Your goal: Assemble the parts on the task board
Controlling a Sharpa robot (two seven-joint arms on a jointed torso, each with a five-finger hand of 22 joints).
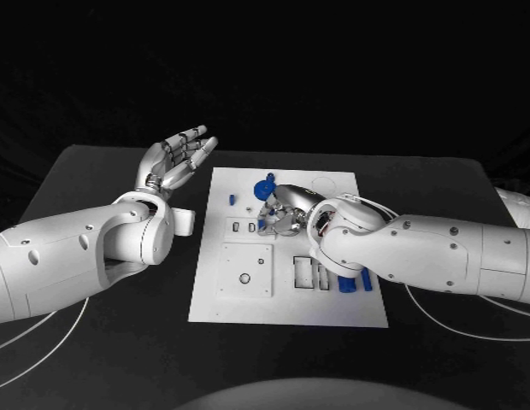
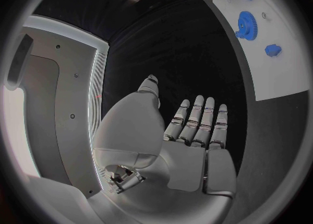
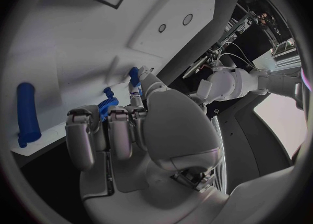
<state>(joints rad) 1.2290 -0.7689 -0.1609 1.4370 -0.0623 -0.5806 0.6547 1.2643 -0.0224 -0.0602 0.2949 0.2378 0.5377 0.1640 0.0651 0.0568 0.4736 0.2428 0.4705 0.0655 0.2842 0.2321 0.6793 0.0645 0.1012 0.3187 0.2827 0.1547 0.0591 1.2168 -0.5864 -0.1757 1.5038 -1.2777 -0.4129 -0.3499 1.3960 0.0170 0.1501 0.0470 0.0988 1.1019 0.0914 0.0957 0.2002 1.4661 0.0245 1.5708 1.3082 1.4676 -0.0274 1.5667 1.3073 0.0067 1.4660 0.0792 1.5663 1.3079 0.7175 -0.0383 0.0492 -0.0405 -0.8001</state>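
Observation:
The white task board [image 1: 287, 299] lies in the middle of the table. My right hand [image 1: 287, 209] hovers low over its middle with fingers curled in. In the right wrist view the fingertips [image 3: 91, 117] and thumb pinch a small blue part [image 3: 107, 103] close to the board [image 3: 65, 41]. A large blue gear [image 1: 265, 186] lies past the hand, apart from it [image 2: 247, 24]. My left hand [image 1: 179, 158] is raised left of the board, flat, fingers apart and holding nothing [image 2: 195, 125].
Two blue pieces [image 1: 366, 280] lie near the board's right edge under my right forearm; one is a long blue cylinder [image 3: 27, 112]. A small blue block [image 2: 273, 50] sits near the board's far end. Dark table surrounds the board.

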